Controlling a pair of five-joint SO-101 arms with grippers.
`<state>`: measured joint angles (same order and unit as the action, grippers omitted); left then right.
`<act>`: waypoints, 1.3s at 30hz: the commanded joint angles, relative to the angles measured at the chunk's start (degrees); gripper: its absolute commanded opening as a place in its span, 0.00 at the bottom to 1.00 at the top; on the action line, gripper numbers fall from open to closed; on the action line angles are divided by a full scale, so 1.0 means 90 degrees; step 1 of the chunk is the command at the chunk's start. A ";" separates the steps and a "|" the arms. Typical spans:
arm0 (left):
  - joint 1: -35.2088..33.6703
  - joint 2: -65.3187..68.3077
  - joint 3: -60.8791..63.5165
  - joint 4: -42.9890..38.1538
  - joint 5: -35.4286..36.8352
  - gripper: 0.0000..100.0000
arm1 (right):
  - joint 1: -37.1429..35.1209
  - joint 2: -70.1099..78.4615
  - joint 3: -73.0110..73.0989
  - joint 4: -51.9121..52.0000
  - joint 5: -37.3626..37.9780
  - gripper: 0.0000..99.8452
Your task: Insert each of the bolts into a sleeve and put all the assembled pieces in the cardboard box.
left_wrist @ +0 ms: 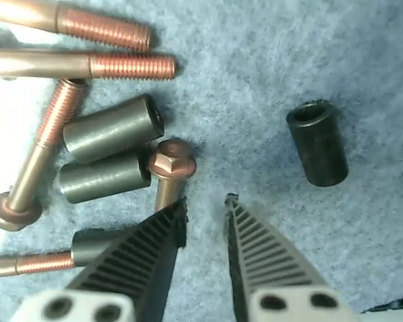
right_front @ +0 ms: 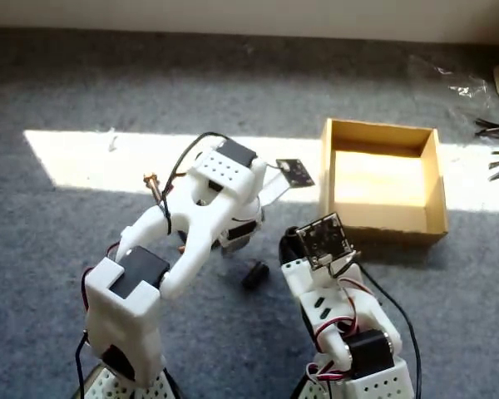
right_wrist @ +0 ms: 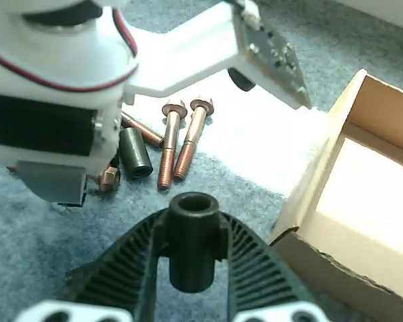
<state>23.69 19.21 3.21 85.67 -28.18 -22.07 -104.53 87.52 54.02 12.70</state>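
You have smooth, copper-toned metal bolts [left_wrist: 94,66] with rough threaded ends, dull dark-grey metal sleeves [left_wrist: 111,127], fuzzy grey carpet cloth on the table [left_wrist: 269,54], and a matt brown cardboard box [right_front: 382,223].

overhead camera looks down; wrist cameras near bolts [left_wrist: 87,66].

Left wrist view: top bolts [left_wrist: 87,66] cut by the frame edge; flange-head bolt [left_wrist: 169,164] shank and a sleeve [left_wrist: 94,243] partly behind a left gripper [left_wrist: 205,201] finger. High view — left arm [right_front: 204,220] covers most bolts. Right wrist view — cardboard box [right_wrist: 336,141] cut off.
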 commanded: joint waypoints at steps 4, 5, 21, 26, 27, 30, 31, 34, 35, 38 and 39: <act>-0.0132 -0.0063 0.0093 -0.0567 0.0078 0.11 | 0.0034 -0.0073 -0.0054 -0.0200 0.0088 0.00; -0.0132 -0.0063 0.0093 -0.0586 -0.0029 0.11 | 0.0034 -0.0073 -0.0054 -0.0200 0.0088 0.00; -0.0552 -0.0054 0.0308 -0.0596 -0.0664 0.11 | 0.0034 -0.0073 -0.0054 -0.0200 0.0088 0.00; -0.0474 -0.0054 0.0484 -0.0625 -0.0850 0.11 | 0.0034 -0.0073 -0.0054 -0.0181 0.0313 0.00; -0.0474 -0.0054 0.0484 -0.0664 -0.0899 0.11 | 0.0034 -0.0073 -0.0054 -0.0181 0.0303 0.00; -0.0484 -0.0054 0.0542 -0.1006 -0.0918 0.11 | 0.0024 -0.0073 -0.0054 -0.0181 0.0303 0.00; -0.0464 -0.0054 0.0591 -0.1114 -0.0918 0.11 | 0.0024 -0.0073 -0.0054 -0.0181 0.0313 0.00; -0.0347 -0.0054 0.0845 -0.1328 -0.0918 0.11 | 0.0024 -0.0073 -0.0054 -0.0181 0.0322 0.00; -0.0308 -0.0054 0.0933 -0.1387 -0.0918 0.11 | 0.0024 -0.0073 -0.0054 -0.0181 0.0322 0.00; -0.0288 -0.0054 0.1089 -0.1553 -0.0918 0.11 | 0.0024 -0.0073 -0.0054 -0.0181 0.0322 0.00; -0.0288 -0.0054 0.1109 -0.1631 -0.0908 0.11 | 0.0024 -0.0073 -0.0054 -0.0181 0.0322 0.00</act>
<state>19.82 19.12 12.97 72.84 -36.18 -22.07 -104.53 87.52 54.02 14.64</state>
